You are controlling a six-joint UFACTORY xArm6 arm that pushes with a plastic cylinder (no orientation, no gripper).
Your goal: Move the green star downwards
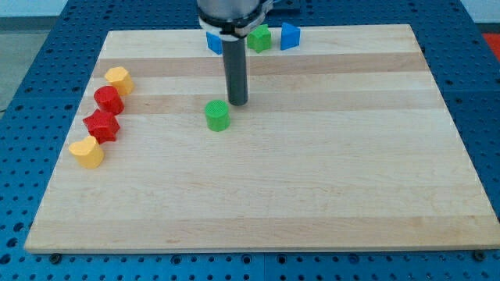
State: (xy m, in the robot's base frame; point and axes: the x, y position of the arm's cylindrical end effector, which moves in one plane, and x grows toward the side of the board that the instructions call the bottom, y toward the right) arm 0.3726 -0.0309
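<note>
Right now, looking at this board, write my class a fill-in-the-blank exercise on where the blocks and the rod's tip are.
1. My tip stands just above and to the right of a ____ block near the board's middle.
2. At the view's top, the green star sits between two ____ blocks.
3. The column at the view's left has two yellow blocks and two ____ ones.

Missing words: green; blue; red

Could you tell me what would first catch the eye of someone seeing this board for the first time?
The dark rod coming down from the view's top stands out most, my tip just above and right of a lone green block near the board's middle. At the view's left edge, yellow, red, red and yellow blocks form a curved column. Another green block sits between two blue ones at the top.
</note>
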